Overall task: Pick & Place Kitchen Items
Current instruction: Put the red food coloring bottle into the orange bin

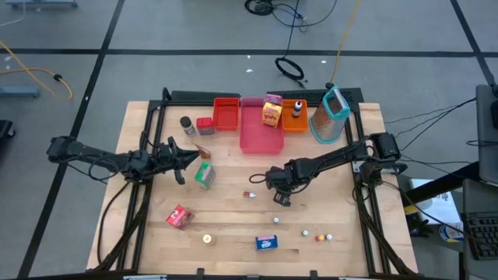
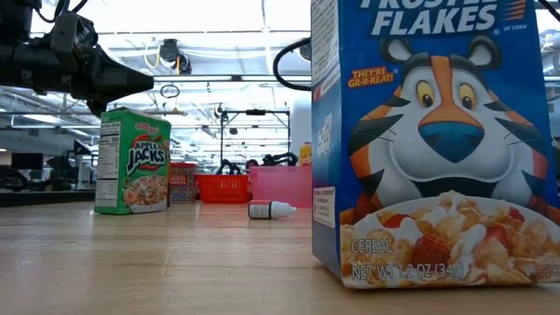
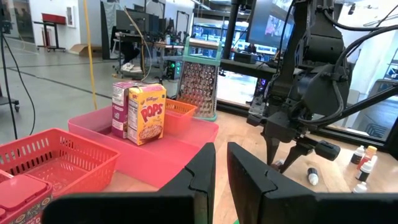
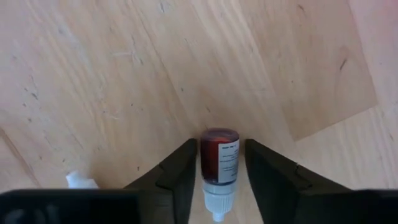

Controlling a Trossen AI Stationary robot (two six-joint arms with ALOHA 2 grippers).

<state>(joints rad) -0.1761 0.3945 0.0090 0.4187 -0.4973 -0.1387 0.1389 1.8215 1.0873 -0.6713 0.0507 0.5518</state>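
Note:
My right gripper [image 1: 280, 196] [image 4: 221, 155] points down at mid-table, shut on a small red-filled bottle [image 4: 219, 163]. A second little bottle [image 1: 249, 194] [image 2: 269, 209] lies on its side just left of it. My left gripper [image 1: 185, 159] [image 3: 221, 168] hovers shut and empty above the green Apple Jacks box [image 1: 204, 175] [image 2: 133, 162], which stands upright. A yellow Pops box [image 1: 271, 111] [image 3: 144, 113] stands in the pink tray [image 1: 261, 140]. The blue Frosted Flakes box [image 1: 266, 243] [image 2: 429, 140] stands near the front edge. My right gripper pinches the small bottle's labelled body [image 4: 208, 163] between its two fingers, which lie along the bottle from above. The white cap [image 4: 214, 199] points back toward the wrist, and the dark end [image 4: 219, 135] reaches just past the fingertips. Whether that end touches the table, I cannot tell.
The red basket [image 1: 226, 114], an orange tray [image 1: 294, 117] and a metal grater [image 1: 331, 115] line the far edge. A dark-capped shaker [image 1: 187, 124], a pink-red pouch [image 1: 179, 216] and several tiny bottles [image 1: 319, 235] are scattered around. Bare wood lies between the arms.

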